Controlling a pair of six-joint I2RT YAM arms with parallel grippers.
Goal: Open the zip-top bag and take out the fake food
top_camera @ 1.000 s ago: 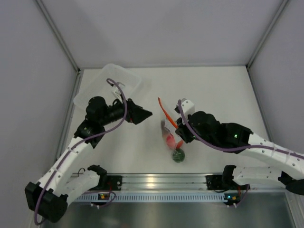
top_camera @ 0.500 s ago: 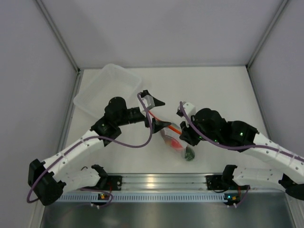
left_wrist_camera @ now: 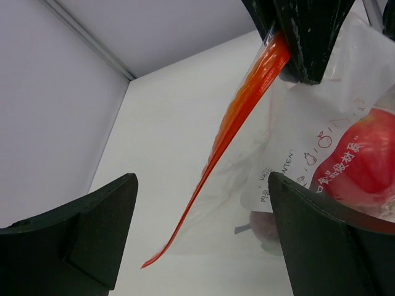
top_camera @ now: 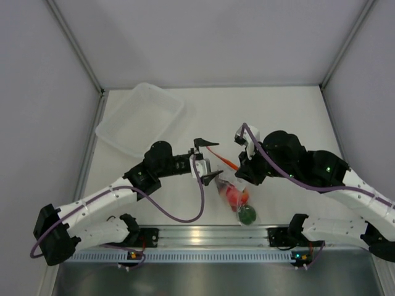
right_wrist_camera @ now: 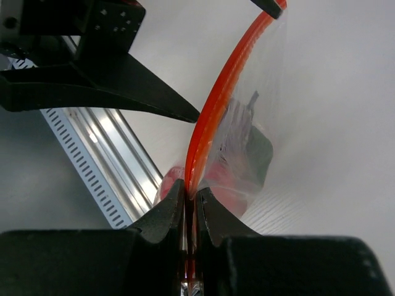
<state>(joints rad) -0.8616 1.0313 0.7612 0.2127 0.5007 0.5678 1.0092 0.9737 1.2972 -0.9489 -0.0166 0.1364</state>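
Right gripper (right_wrist_camera: 190, 198): jaws pressed together, pinching the orange-red zip strip (right_wrist_camera: 217, 102) of the zip-top bag (top_camera: 227, 184) at one end of the strip. From that pinch the strip runs out toward the left gripper (top_camera: 210, 161). Its jaws are spread wide, one finger on each side of the strip. In the left wrist cam the strip passes btwn them w/ its free end close to one fingertip; contact can't be told. The strip reads as one band along its visible length.

The bag body hangs off the strip on the side toward the table's near edge: clear, crinkly plastic w/ printed text. The fake food (top_camera: 234, 196) is inside. The red tomato (left_wrist_camera: 364, 161) sits against the bag wall and a darker piece (left_wrist_camera: 264, 226) lies lower, partly hidden. The green ball (top_camera: 247, 214) is at the end farthest from the strip, near the metal rail (top_camera: 197, 235). Can't tell if the bag's bottom rests on the table (top_camera: 290, 117) or hangs above it.

The grippers face each other across the bag, approx mid-table. The translucent tub (top_camera: 141, 117) sits at the far-left corner, well apart from the bag.
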